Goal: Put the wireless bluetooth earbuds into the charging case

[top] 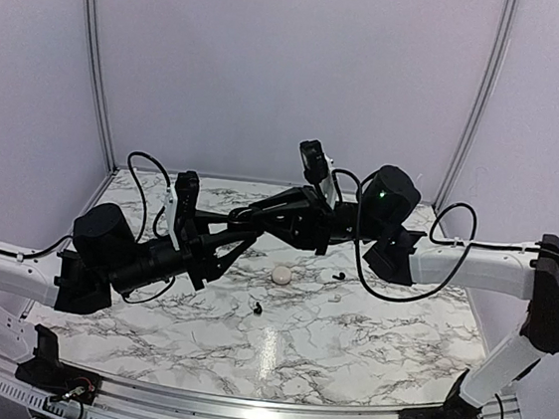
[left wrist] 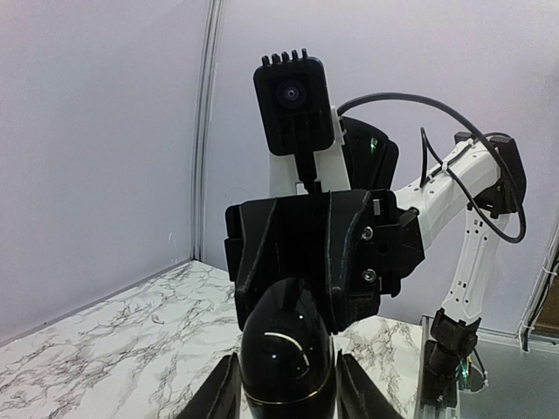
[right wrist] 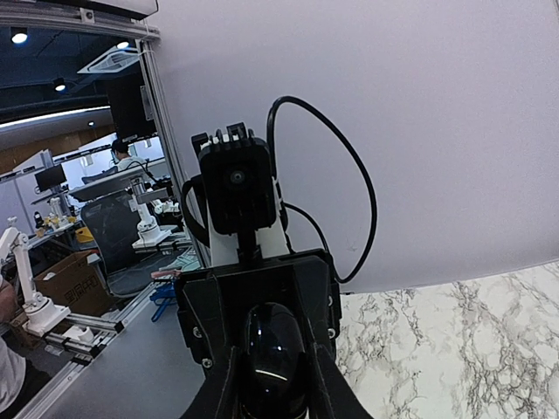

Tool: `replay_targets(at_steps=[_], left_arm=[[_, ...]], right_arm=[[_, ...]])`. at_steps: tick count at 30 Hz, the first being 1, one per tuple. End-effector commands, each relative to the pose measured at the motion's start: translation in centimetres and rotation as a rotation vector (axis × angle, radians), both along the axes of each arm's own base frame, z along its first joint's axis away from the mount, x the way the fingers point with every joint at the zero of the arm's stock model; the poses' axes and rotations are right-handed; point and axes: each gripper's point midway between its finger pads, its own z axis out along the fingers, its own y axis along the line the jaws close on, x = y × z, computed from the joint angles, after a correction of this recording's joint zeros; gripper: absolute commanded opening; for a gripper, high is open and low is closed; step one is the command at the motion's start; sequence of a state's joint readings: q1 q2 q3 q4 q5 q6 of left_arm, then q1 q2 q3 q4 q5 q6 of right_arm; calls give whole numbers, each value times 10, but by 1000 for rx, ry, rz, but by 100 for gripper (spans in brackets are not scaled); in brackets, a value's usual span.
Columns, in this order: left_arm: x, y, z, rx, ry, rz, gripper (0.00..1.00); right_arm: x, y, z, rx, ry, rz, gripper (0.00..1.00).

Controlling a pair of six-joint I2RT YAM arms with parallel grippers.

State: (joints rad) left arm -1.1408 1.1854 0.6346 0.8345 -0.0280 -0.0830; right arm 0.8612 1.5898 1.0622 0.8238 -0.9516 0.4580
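A glossy black egg-shaped object (left wrist: 286, 345) with a thin gold seam hangs above the table between both grippers. My left gripper (left wrist: 286, 388) has its fingers close against both sides of it. From the opposite side my right gripper (right wrist: 272, 388) is shut on the same object (right wrist: 272, 345). In the top view the two grippers (top: 247, 234) (top: 249, 214) meet nose to nose over the table's middle. Below them on the marble lies a small cream-white round object (top: 281, 275). One black earbud (top: 257, 308) lies in front of it, the other (top: 338, 275) to its right.
The marble table (top: 365, 349) is backed by a pale wall with metal posts (top: 95, 60) at both rear corners. A metal rail (top: 239, 405) runs along the near edge. Black cables (top: 392, 281) loop off both wrists.
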Motion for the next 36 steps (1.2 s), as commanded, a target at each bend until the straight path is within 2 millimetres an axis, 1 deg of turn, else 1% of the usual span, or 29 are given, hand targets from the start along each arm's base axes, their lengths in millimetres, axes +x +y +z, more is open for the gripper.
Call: replay_targets(at_steps=[1, 7, 19, 25, 36], left_arm=[[0, 0, 13, -45, -16, 5, 38], [2, 1, 15, -55, -9, 14, 40], [3, 2, 20, -70, -10, 19, 38], [3, 2, 20, -72, -10, 21, 41], [5, 4, 22, -79, -9, 34, 41]], right_arm=[[-6, 2, 8, 29, -19, 20, 4], [-7, 1, 7, 30, -15, 17, 4], [-10, 3, 3, 28, 2, 26, 3], [-10, 3, 1, 27, 5, 25, 3], [-10, 4, -1, 26, 12, 24, 3]])
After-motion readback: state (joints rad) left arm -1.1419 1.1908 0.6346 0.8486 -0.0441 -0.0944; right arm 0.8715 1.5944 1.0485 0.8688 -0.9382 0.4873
